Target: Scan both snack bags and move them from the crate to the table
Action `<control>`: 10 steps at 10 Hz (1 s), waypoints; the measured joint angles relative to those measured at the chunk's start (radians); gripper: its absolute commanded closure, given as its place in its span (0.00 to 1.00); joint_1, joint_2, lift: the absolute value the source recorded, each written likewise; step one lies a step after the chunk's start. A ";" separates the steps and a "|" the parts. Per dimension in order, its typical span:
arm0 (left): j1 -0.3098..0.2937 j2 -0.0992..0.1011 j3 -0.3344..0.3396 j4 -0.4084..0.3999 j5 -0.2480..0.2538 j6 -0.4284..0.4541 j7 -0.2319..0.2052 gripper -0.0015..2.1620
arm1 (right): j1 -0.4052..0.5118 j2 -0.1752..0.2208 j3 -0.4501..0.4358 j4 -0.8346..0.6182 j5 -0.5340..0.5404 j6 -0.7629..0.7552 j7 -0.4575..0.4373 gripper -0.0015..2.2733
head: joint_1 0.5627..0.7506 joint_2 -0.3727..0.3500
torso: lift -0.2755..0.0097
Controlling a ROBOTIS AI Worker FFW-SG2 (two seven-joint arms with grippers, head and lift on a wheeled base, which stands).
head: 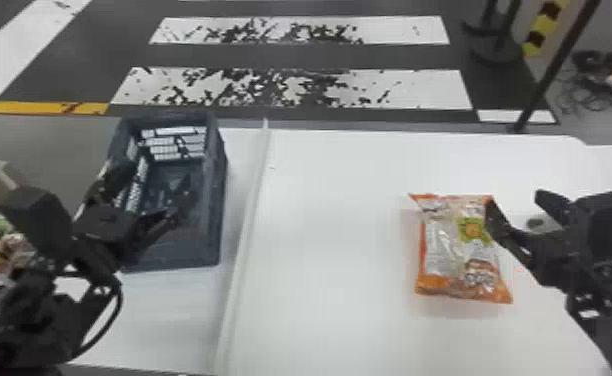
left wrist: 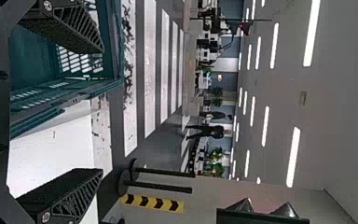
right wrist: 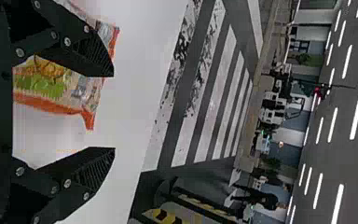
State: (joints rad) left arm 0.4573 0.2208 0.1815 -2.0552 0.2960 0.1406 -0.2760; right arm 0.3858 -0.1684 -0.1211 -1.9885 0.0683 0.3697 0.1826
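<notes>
I have my left pincer [left wrist: 102, 111] spread over the crate [head: 214, 215], pinching nothing. The snack bag [head: 449, 245] lies flat on the table [head: 332, 240], well to the crate's right; my right pincer [right wrist: 113, 112], also spread, is on the bag's side away from the crate. Whether one finger touches the wrapper, I can't quite tell. I'd expect light weight, soft, slippery film and perhaps brittle contents, so I'd pinch gently across the middle, from the crate-side edge to the far one.
</notes>
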 measured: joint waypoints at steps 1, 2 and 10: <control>-0.003 -0.001 -0.002 0.003 0.000 0.002 0.000 0.04 | -0.004 -0.001 -0.056 0.025 -0.016 -0.007 0.012 0.07 | 0.70 0.43 | 0.66; -0.006 -0.003 -0.004 0.007 0.000 0.003 0.000 0.04 | -0.010 -0.007 -0.099 0.057 -0.025 -0.016 0.017 0.07 | 0.70 0.40 | 0.66; -0.009 0.001 -0.014 0.015 -0.002 0.006 0.005 0.04 | -0.178 -0.108 -0.142 0.450 -0.064 -0.033 0.101 0.38 | 0.70 0.25 | 0.66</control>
State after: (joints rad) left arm 0.4478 0.2218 0.1672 -2.0401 0.2945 0.1466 -0.2705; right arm 0.2075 -0.2761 -0.2629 -1.5386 0.0047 0.3372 0.2837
